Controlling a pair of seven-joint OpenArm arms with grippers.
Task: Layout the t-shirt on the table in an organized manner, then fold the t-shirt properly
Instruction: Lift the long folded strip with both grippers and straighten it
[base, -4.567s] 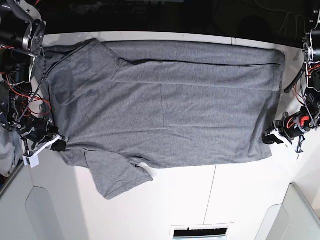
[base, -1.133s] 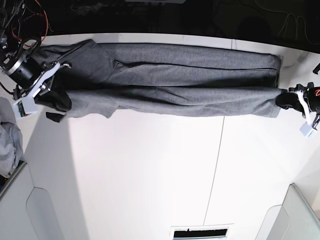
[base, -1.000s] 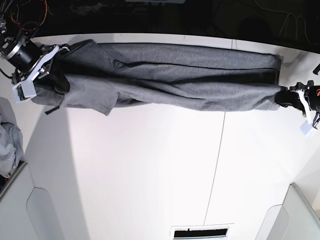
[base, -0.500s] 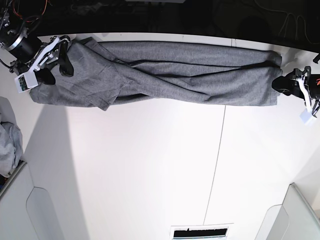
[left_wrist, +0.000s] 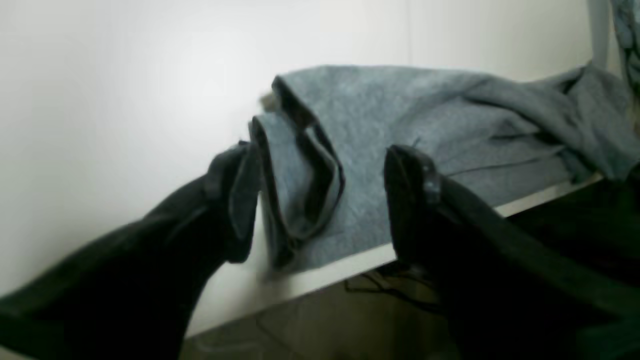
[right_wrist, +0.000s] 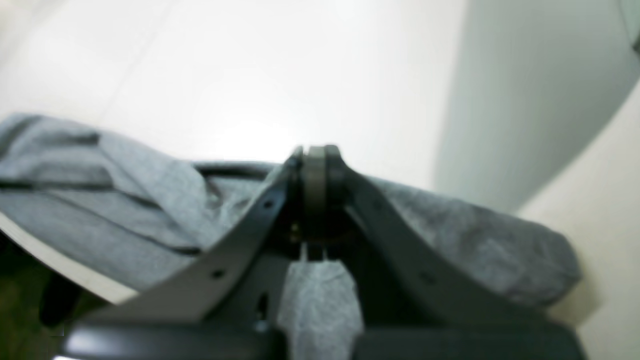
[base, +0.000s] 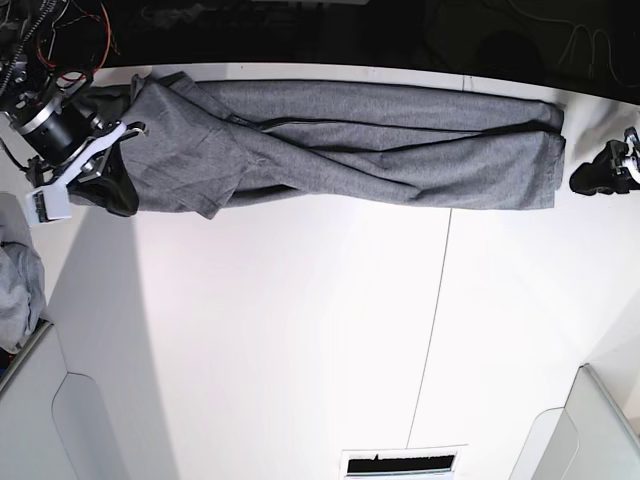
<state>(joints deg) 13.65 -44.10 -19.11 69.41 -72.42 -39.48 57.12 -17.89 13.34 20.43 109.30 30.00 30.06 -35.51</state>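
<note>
— Any brand, label or writing you can read?

— None legible; the wrist views are blurred.

— Where is the t-shirt (base: 350, 150)?

— Folded into a long band along the far edge of the table (base: 300, 350), running almost from one far corner to the other, with a sleeve flap poking toward the middle at the right arm's end.

— And the left gripper (left_wrist: 320, 210)?

— Its jaws stand wide apart, holding nothing. In the left wrist view a doubled-over edge of the shirt rises between them, close to one finger. In the base view the gripper sits just past the shirt's end, apart from it.

— The right gripper (right_wrist: 315, 170)?

— Its jaws are pressed together. It sits at the shirt's other end, near the far corner. Grey cloth shows under the fingers, but whether it is pinched I cannot tell.
</note>
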